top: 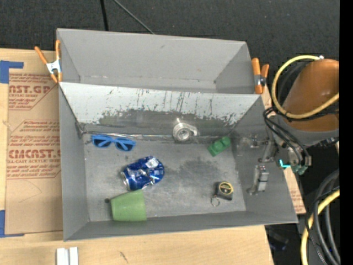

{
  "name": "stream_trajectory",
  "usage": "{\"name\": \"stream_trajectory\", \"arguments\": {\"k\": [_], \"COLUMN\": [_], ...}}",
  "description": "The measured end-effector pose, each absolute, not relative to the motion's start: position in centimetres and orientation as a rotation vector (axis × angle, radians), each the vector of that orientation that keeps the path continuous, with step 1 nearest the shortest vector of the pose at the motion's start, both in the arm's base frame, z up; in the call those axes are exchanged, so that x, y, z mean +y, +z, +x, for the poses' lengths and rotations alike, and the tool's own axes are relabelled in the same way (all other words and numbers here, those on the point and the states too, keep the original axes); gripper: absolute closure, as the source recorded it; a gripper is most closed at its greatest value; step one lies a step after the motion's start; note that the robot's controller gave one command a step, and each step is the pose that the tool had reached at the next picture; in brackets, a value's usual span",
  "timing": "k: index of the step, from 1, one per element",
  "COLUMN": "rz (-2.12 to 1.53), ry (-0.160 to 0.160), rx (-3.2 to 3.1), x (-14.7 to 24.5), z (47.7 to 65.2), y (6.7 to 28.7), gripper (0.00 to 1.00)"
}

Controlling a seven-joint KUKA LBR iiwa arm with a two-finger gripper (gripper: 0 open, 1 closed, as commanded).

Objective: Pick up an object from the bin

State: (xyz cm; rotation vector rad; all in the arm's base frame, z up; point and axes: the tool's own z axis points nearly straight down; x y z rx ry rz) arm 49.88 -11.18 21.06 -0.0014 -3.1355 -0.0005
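Your gripper (258, 176) hangs at the right of the frame over the grey metal bin's (165, 65) sloping wall; its jaw state can't be told. The small yellow-and-black tape measure (224, 189) lies nearest, lower right. Drop here and you likely strike the wall.

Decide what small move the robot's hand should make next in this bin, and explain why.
Probably a short shift toward the view's left, further into the grey metal bin. The hand hangs over its right sloped wall, with no object beneath it. The nearest thing, a small round yellow-and-black tape measure, lies on the floor just to its left.
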Motion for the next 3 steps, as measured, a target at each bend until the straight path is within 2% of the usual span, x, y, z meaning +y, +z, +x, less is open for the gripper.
{"name": "stream_trajectory", "arguments": {"k": [1,2,3], "rz": [0.382,1.114,1.579], "ry": [-0.002,-0.002,-0.008], "rx": [-3.118,-2.940,-2.723], "x": [-11.9,-9.9,-12.0], "z": [48.5,49.8,50.5], "y": [8.9,6.9,7.1], "gripper": [0.00,0.00,0.00]}}
